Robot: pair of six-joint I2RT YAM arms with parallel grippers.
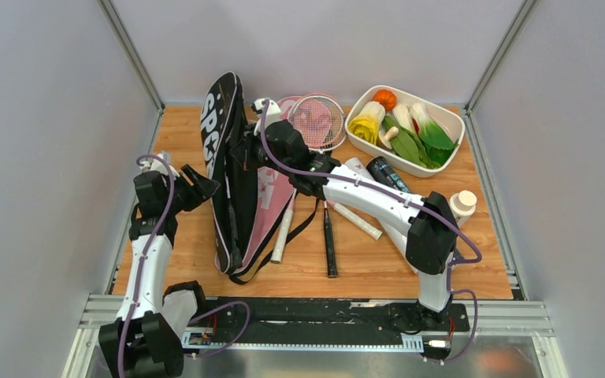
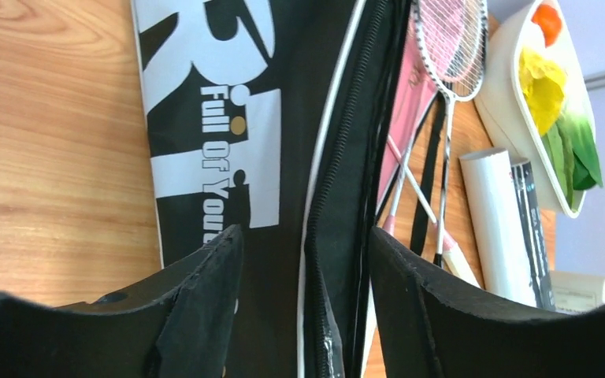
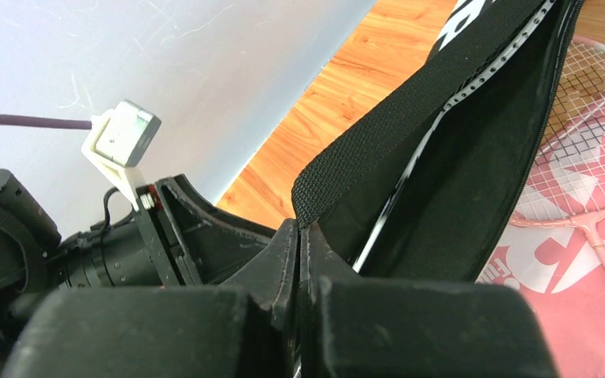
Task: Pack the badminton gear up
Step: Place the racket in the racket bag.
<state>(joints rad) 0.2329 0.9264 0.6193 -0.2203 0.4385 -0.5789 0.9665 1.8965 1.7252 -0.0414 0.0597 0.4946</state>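
A black "SPORT" racket cover (image 1: 224, 169) stands on edge left of centre on the wooden table (image 1: 378, 264), over a pink cover (image 1: 264, 209); the right hand (image 3: 299, 260) is clamped on its black webbing strap (image 3: 394, 138); the left hand (image 2: 303, 272), lower left, gapes open around the cover's zipped edge; rackets (image 1: 319, 122) and tubes (image 1: 382, 175) lie at centre.

We count two covers, black (image 1: 222, 150) and pink (image 1: 264, 206); three rackets (image 1: 316, 120); two tubes (image 1: 386, 172); one bowl (image 1: 450, 118); one bottle (image 1: 462, 204).

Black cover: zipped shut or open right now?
Open. The black cover gapes along its zipper edge, dark lining showing in the right wrist view, where the right hand pinches its strap.
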